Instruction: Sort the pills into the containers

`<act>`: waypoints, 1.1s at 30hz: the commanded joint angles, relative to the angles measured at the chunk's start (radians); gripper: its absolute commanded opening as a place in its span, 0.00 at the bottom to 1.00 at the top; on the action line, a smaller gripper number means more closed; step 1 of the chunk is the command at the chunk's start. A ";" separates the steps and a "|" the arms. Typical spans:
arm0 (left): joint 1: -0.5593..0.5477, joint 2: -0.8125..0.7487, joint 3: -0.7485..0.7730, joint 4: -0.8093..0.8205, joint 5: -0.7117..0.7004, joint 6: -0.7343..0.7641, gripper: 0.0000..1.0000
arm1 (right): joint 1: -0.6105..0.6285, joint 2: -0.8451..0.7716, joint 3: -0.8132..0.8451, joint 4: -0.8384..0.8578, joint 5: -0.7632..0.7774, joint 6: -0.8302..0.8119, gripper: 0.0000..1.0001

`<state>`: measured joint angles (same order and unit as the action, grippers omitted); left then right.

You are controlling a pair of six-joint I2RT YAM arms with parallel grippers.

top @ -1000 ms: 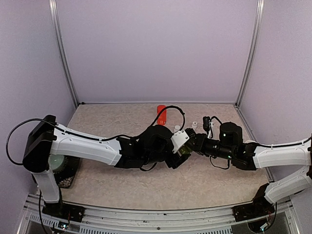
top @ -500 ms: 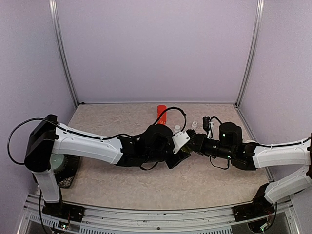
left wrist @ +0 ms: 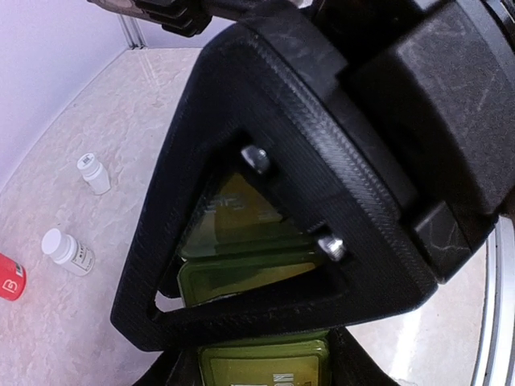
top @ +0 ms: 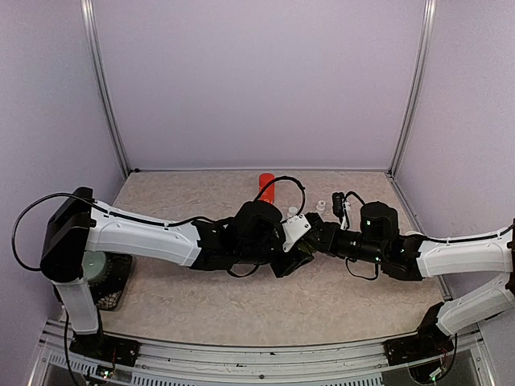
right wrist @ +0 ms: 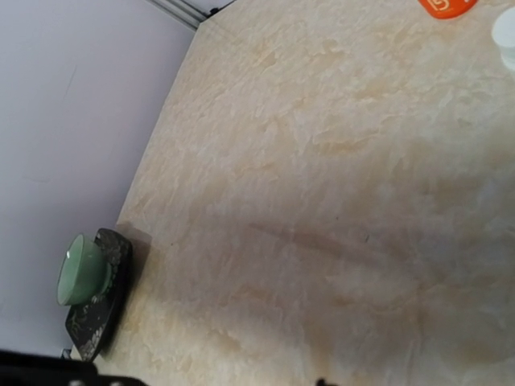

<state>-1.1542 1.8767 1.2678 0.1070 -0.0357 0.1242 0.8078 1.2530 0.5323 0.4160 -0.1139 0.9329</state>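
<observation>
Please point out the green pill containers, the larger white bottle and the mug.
green pill containers (left wrist: 265, 366), left wrist view, bottom lid.
larger white bottle (left wrist: 74, 256), left wrist view, its body.
mug (right wrist: 87, 269), right wrist view, its side.

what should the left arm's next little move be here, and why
Probably ease the left tool down onto one lid's edge to open it. In its wrist view it sits right over the green containers, whose compartments look lidded, though a finger hides much. Both white pill bottles sit capped off to the side.
</observation>
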 commanded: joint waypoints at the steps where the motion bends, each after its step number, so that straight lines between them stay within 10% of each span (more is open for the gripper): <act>1: 0.030 -0.056 0.015 -0.046 0.067 -0.046 0.48 | 0.007 -0.013 0.011 -0.038 0.012 -0.087 0.17; 14: 0.039 -0.086 -0.014 -0.003 0.039 -0.092 0.55 | 0.000 -0.001 0.010 -0.042 0.015 -0.076 0.17; 27: 0.002 -0.079 -0.021 0.000 -0.014 -0.074 0.97 | -0.012 -0.006 0.065 -0.104 0.005 -0.027 0.17; 33: -0.011 -0.039 -0.005 -0.017 -0.040 -0.073 0.99 | -0.013 0.003 0.089 -0.114 -0.014 -0.021 0.17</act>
<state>-1.1572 1.8130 1.2552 0.0891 -0.0433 0.0479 0.8024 1.2514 0.5827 0.3252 -0.1139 0.9024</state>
